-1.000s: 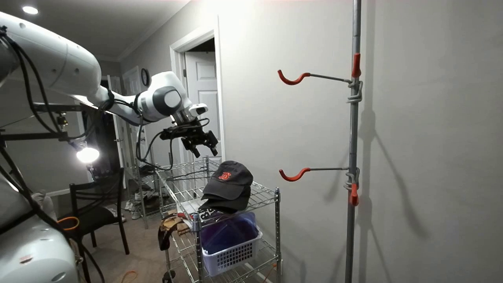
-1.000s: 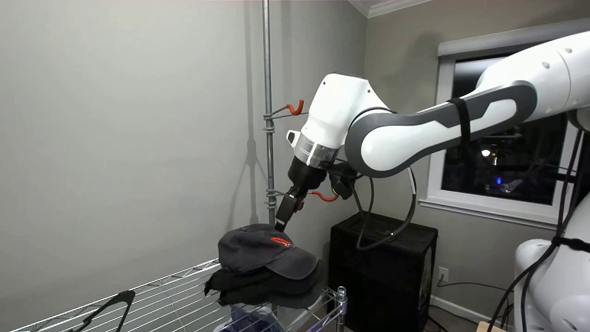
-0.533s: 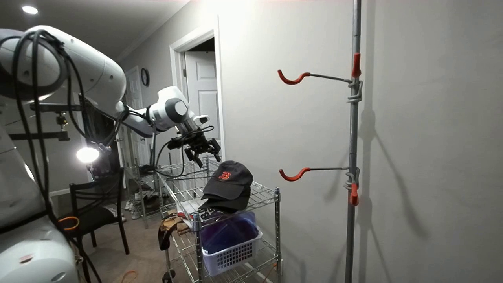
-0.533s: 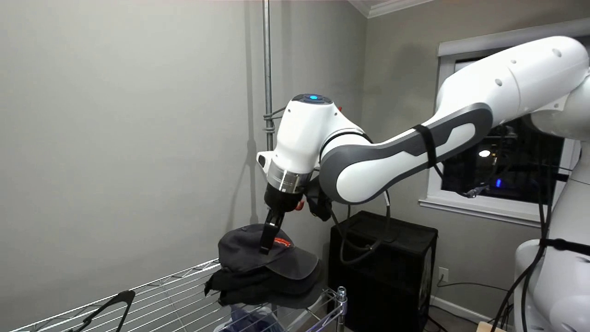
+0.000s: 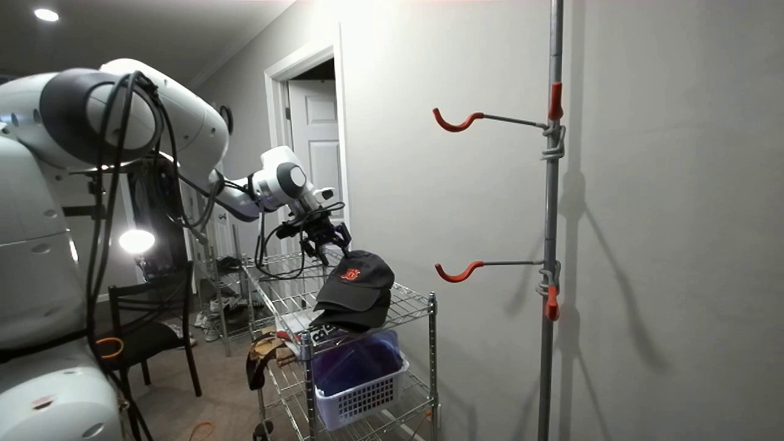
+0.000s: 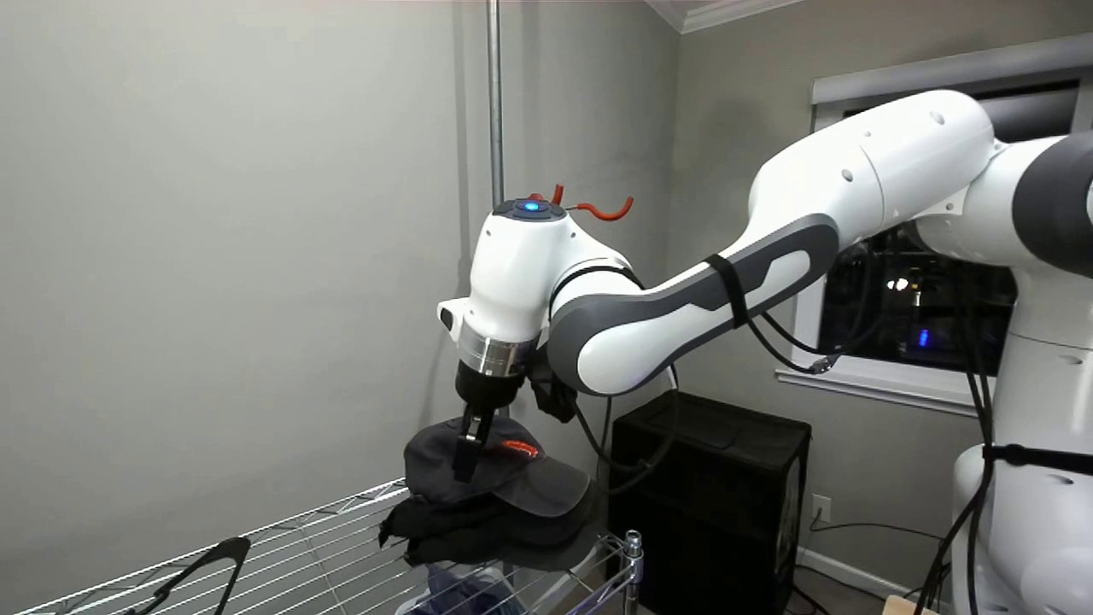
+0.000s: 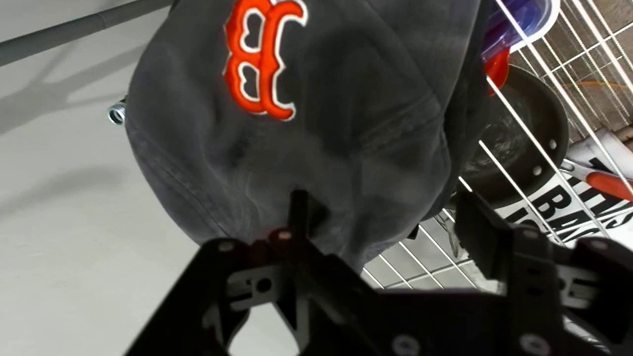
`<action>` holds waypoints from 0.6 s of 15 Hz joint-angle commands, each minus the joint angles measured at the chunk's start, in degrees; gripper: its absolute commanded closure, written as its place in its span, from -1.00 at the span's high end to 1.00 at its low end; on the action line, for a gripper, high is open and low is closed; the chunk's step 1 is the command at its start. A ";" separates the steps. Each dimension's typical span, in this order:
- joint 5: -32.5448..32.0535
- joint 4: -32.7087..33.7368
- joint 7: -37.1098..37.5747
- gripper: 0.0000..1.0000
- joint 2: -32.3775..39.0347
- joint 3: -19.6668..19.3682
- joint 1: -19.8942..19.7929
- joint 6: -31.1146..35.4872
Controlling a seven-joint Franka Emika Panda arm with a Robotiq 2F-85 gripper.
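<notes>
Right by the parted, empty fingers (image 7: 487,242), w/ one over it & the other past its edge, the top cap (image 7: 336,133) sits on other caps (image 6: 487,523), so an off-ctr pinch could prob slip or drag several along.

The hand (image 6: 465,472) points down in front of dark caps (image 6: 511,495) stacked on a wire shelf (image 6: 309,547).

A home room, shown by its panelled door (image 5: 320,141), carpet (image 5: 226,386), black chair (image 5: 148,343), shoes (image 5: 211,332) and window (image 6: 935,312)
</notes>
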 commanded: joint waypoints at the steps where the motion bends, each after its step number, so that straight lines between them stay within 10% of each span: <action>1: -1.81 0.80 1.29 -0.07 0.36 -1.46 0.48 -0.57; 9: -1.76 1.33 1.59 -0.94 0.62 -3.07 0.47 -0.12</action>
